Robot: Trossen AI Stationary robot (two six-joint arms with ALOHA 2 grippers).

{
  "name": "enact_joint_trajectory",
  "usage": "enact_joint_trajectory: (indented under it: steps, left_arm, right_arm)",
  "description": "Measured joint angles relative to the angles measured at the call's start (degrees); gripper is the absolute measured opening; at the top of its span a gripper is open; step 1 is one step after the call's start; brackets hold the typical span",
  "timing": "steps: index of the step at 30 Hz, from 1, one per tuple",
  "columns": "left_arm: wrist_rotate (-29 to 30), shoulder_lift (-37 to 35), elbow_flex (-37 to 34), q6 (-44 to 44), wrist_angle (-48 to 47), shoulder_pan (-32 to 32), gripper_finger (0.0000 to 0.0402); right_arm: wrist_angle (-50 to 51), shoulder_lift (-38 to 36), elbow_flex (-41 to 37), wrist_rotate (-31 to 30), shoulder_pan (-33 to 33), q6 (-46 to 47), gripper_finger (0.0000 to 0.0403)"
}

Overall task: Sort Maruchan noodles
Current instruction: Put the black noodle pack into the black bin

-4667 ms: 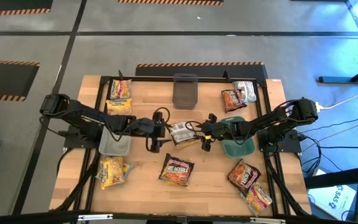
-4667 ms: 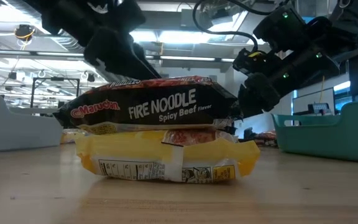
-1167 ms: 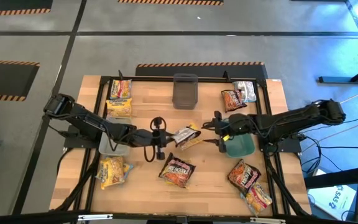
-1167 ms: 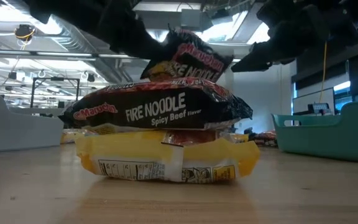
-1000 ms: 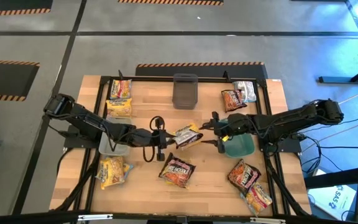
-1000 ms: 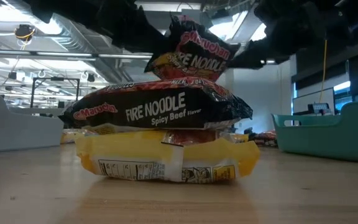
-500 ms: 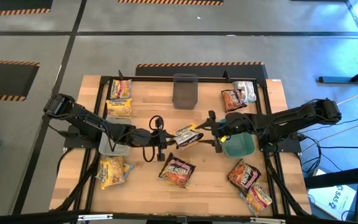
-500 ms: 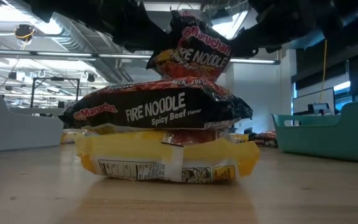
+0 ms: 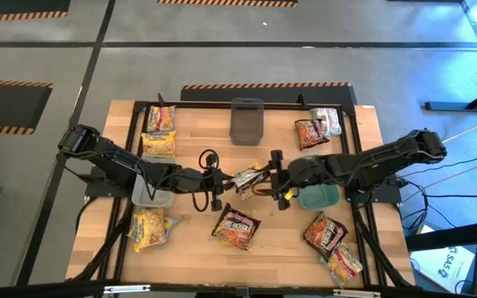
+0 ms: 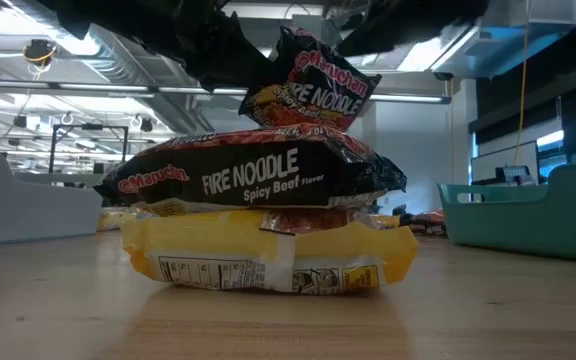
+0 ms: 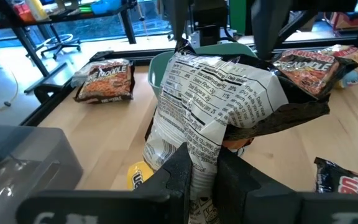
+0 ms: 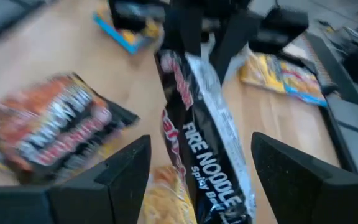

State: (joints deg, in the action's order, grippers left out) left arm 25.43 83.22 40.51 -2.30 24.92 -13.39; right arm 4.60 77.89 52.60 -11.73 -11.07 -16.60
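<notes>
Mid-air handover above the bench [image 9: 189,132]

The left claw [image 9: 219,180] grips a red Fire Noodle packet [image 9: 247,177] over the bench's middle, well above two stacked packets [image 10: 268,215]. The right claw [image 9: 277,180] has its fingers spread wide around the packet's right end

"Maruchan Fire Noodle" on packet [image 10: 253,175]

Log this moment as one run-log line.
left gripper: shut on Fire Noodle packet, held above table centre | right gripper: open, fingers either side of packet | handover under way
</notes>
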Motion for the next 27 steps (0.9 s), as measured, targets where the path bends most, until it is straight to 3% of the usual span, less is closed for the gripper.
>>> enact_joint_trajectory:
  steps: [14,17,24,27]
  left_arm:
    - [-0.6,0.02,0.0,-0.58,0.15,0.0,0.0043]
    - [-0.57,0.02,0.0,-0.57,0.19,0.0,0.0043]
    - [0.28,0.04,0.0,0.77,0.4,-0.11,0.0043]
    - [2.44,0.04,0.0,0.88,0.53,-0.37,0.005]
  right_arm:
    - [3.34,11.46,7.46,-4.68,0.1,-3.27,0.0256]
    - [3.84,12.51,7.8,-4.73,0.5,-3.29,0.0224]
    - [4.13,12.8,7.8,-5.22,0.59,-3.65,0.0109]
    - [4.22,12.78,7.8,-5.54,0.59,-3.6,0.0096]
